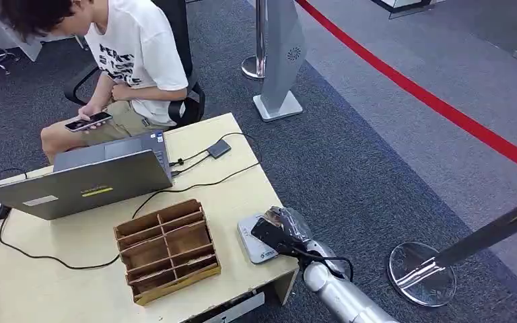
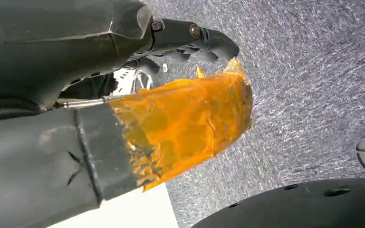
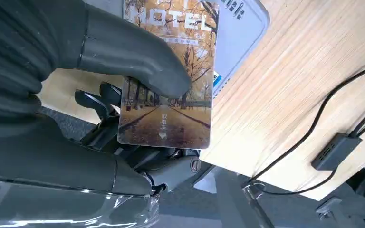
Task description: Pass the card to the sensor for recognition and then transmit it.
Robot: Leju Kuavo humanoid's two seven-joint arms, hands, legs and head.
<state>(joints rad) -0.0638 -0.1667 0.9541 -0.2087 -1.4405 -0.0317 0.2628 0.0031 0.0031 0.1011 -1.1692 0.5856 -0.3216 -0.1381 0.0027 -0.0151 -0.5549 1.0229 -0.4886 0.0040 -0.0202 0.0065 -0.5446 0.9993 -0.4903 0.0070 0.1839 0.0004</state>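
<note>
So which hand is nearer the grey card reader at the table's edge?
Right. The right hand holds the card over the card reader; the left hand hangs above the carpet.

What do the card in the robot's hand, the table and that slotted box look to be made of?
Card: probably glossy printed plastic, flat and stiff with rounded corners and a photo face.
Table: pale wood or wood-look laminate, going by the straight grain lines.
Slotted box: thin brown board, likely plywood or fibreboard, matte, with darker cut edges.
</note>
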